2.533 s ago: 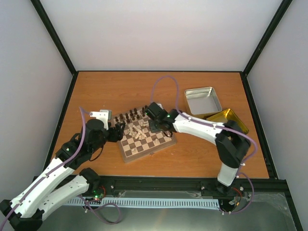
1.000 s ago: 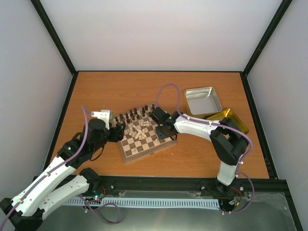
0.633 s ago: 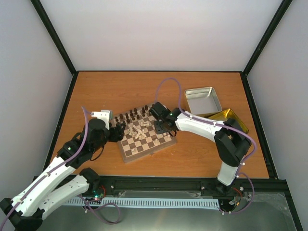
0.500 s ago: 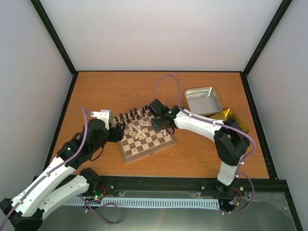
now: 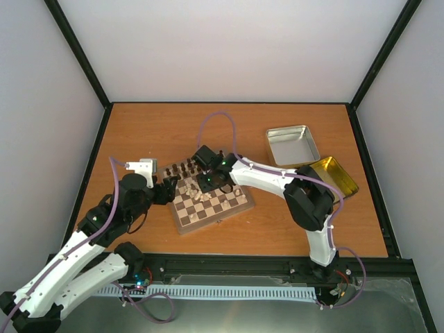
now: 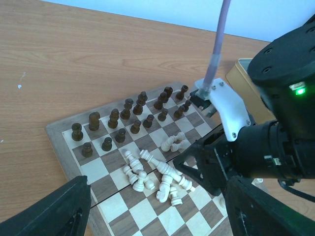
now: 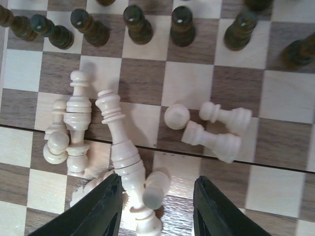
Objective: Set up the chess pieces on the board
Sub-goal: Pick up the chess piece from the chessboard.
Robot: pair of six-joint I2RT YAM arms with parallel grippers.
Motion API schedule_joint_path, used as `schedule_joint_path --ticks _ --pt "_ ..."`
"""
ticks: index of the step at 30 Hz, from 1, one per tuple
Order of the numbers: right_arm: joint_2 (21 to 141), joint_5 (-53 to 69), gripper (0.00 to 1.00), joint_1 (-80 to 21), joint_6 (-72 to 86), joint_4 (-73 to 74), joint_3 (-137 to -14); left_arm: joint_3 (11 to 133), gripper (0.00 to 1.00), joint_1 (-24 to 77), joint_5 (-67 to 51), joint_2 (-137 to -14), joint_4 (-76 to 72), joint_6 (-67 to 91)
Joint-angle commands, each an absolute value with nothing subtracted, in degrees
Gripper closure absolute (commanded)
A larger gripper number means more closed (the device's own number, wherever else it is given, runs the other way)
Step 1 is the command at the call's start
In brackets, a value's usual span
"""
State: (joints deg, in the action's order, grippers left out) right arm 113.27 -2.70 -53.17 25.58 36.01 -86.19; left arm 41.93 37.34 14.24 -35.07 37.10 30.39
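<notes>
Leftward, off the right rim, the right gripper is brought over the chess pieces, which are heaped on their sides in the middle of the board; its jaws are parted, nothing gripped. Dark chessmen are ranked upright on the far rows. The left gripper is held spread and empty at the left rim.

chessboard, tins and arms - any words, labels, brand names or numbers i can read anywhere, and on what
None: no view shows any readable text.
The board has plain checks, with no letters or numbers along its rim.
The silver tin and the gold tin show no label or brand.
The right arm carries only a green light, no writing.
</notes>
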Motion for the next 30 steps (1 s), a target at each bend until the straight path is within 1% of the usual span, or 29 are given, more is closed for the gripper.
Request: schedule_joint_path --ticks 1,4,9,12,16,25,30 --pt "115.16 -1.41 0.61 -53.83 25.73 36.43 -88.23 42.26 0.24 37.16 15.12 -34.89 36.47 30.86" --pt "115.97 -1.49 0.67 -53.88 25.75 36.69 -88.6 42.26 0.24 37.18 15.05 -34.89 36.45 30.85" --pt "116.62 -1.96 0.79 -53.96 25.82 36.93 -88.57 42.27 0.24 37.18 14.92 -35.09 36.39 30.79" --pt "116.55 -3.14 0.81 -54.01 25.97 37.32 -88.51 42.28 0.24 37.18 14.96 -35.25 36.43 30.78" --pt "115.4 -4.94 0.88 -54.05 26.02 36.99 -87.66 42.23 0.24 37.13 14.85 -35.42 36.39 30.76" --pt "106.67 -12.72 0.88 -54.01 27.93 35.81 -81.24 42.08 0.24 37.16 14.72 -34.68 36.19 30.76" --pt "103.89 -13.29 0.87 -53.78 29.56 36.54 -76.57 42.18 0.24 37.18 14.49 -35.36 36.12 30.65"
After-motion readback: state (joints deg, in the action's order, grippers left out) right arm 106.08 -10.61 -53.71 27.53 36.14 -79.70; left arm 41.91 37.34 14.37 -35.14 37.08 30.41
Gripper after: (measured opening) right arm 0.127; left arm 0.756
